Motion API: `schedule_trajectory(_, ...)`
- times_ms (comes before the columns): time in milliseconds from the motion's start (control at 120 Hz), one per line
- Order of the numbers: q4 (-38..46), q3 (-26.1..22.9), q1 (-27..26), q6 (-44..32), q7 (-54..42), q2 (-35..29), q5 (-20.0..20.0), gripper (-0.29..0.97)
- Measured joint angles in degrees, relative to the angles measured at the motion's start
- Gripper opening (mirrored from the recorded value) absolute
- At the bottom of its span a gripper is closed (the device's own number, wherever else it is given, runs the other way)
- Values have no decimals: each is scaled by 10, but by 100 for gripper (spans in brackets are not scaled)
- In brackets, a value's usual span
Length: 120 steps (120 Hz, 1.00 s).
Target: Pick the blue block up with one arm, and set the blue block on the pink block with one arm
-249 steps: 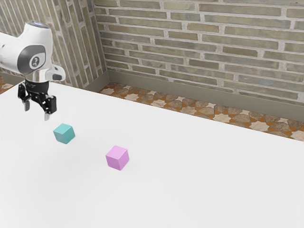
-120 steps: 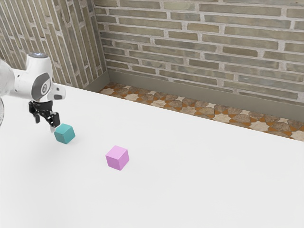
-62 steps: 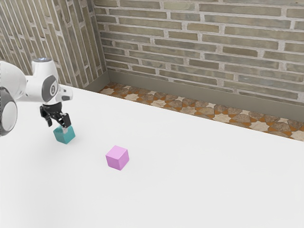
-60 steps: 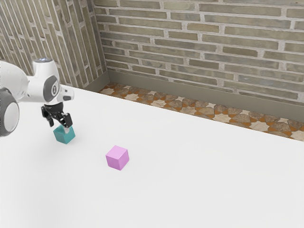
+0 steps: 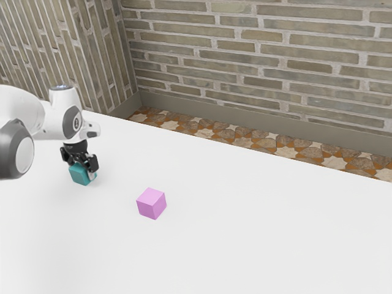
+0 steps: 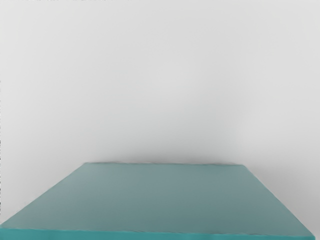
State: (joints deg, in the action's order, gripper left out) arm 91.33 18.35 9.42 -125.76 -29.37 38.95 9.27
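- Brick walls (image 5: 275, 55) close off the back and the exterior view's left of the room, and a strip of patterned tile floor (image 5: 257, 138) runs along their foot.
- Out front we have a big white table (image 5: 257, 233), plain and bright.
- Two cubes sit on it: the blue block (image 5: 78, 176), more of a teal shade, at the exterior view's left, and the pink block (image 5: 151, 203) nearer the middle.
- Those two are well apart, with bare table between them; the pink block sits closer to the camera and toward the exterior view's right of the blue one.
- And there's the white Franka arm (image 5: 37, 122), reaching in from the exterior view's left, wrist pointing straight down.
- Its black gripper (image 5: 81, 168) is right down on the blue block, low enough that the black hand covers the cube's top and only the lower teal faces peek out beneath.
- Is it clamped on the block or just sitting around it? Can't tell from this angle.
- The blue block looks to be resting on the table, no gap under it that I can make out.
- Over to the wrist view: the blue block's (image 6: 160, 200) flat teal top is directly under the hand, edges square, with white table (image 6: 160, 75) stretching away beyond it.
- The pink block stands alone and nothing touches it.
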Motion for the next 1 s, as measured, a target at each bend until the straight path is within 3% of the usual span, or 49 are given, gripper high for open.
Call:
schedule_trajectory(83,-3,-1,1,0,0,2,2,46)
schedule_trajectory(283,-2,-1,-4,0,1,0,1,46)
schedule_trajectory(450,-1,-1,-19,21,1,-32,1,38)
schedule_trajectory(792,36,7,-120,72,15,-126,23,37)
schedule_trajectory(1000,58,10,-178,84,40,-145,25,37)
